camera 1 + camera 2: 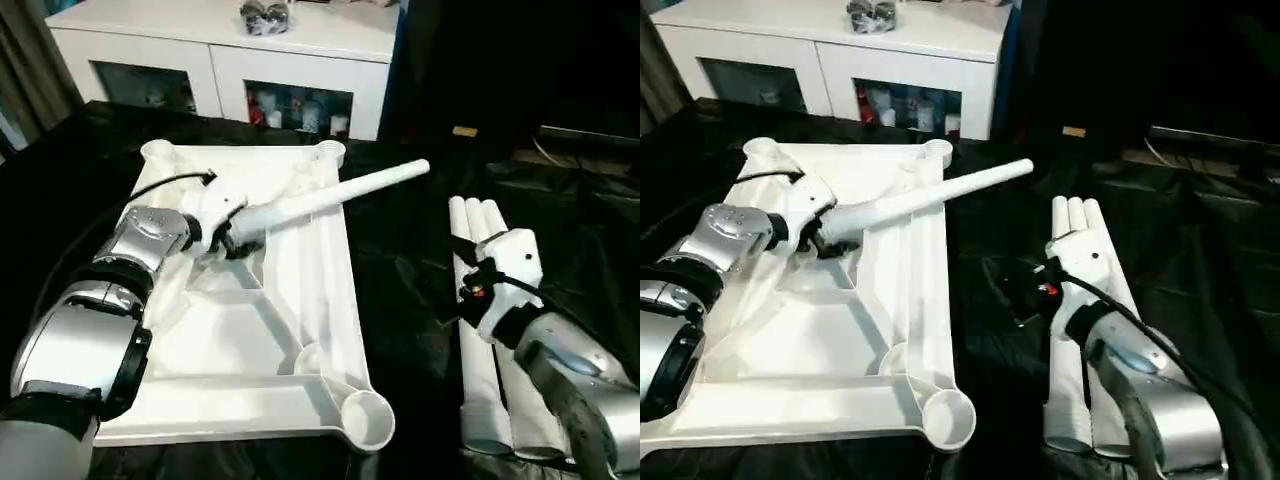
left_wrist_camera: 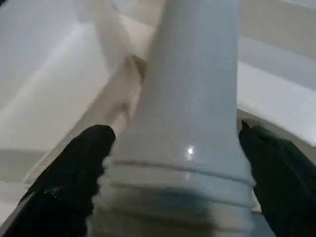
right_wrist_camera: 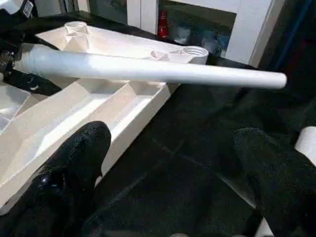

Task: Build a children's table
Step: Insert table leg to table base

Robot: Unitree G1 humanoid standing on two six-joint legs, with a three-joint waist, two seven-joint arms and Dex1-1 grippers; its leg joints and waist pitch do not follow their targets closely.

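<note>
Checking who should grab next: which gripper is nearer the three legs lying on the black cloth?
Right gripper, open, hovering at the three legs. Left gripper holds a leg over the tabletop.

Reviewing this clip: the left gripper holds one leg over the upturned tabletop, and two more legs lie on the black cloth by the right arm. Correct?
Not quite: three legs lie side by side on the black cloth by the right arm, not two, as the left eye view shows. The rest holds: the left gripper is shut on one leg over the upturned tabletop.
</note>
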